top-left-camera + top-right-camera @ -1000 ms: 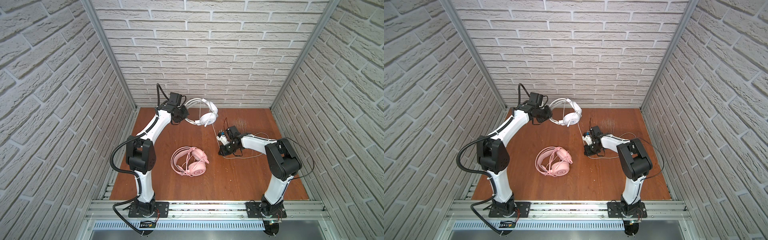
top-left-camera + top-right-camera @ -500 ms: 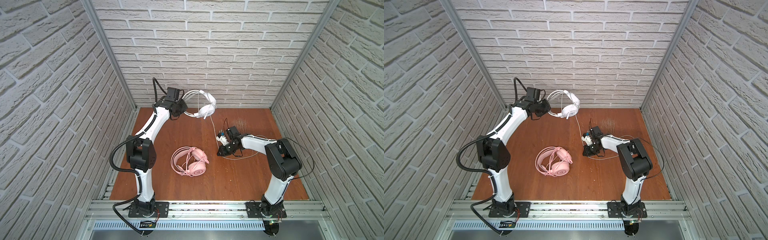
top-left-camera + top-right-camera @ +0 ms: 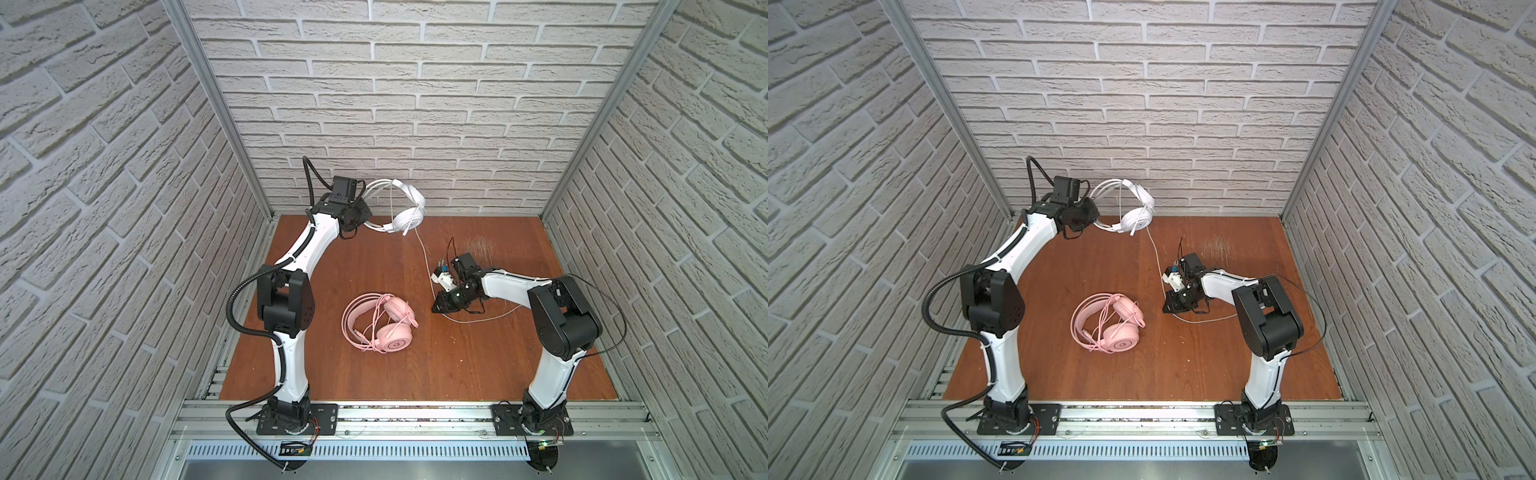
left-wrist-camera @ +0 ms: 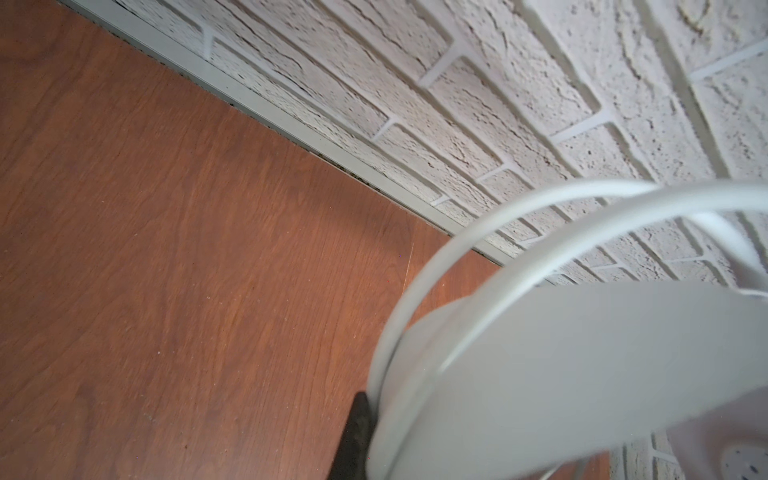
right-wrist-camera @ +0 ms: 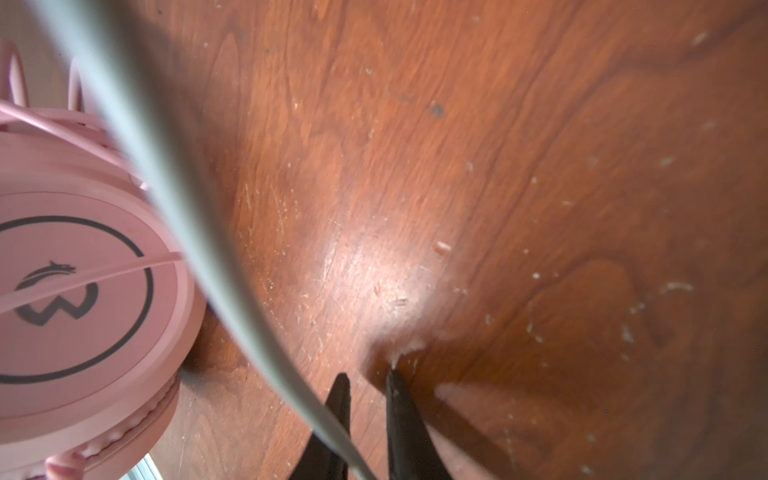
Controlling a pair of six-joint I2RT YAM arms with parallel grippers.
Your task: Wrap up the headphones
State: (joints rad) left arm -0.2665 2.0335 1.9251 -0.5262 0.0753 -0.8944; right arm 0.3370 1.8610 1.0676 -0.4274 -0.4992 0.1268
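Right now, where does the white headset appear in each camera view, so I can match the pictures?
Top views: the white headset hangs off the table at the back wall, by the left hand.
Left wrist view: white headset, close and blurred, fills one lower corner.
Right wrist view: only its cord crosses the picture; the headset itself is not in it.
Shared landmark: the brown table.

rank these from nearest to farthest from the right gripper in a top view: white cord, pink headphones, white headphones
1. white cord: runs right past the right gripper and between its fingers, as the right wrist view shows.
2. pink headphones: on the table, to the gripper's left.
3. white headphones: held up near the back wall by the left gripper.
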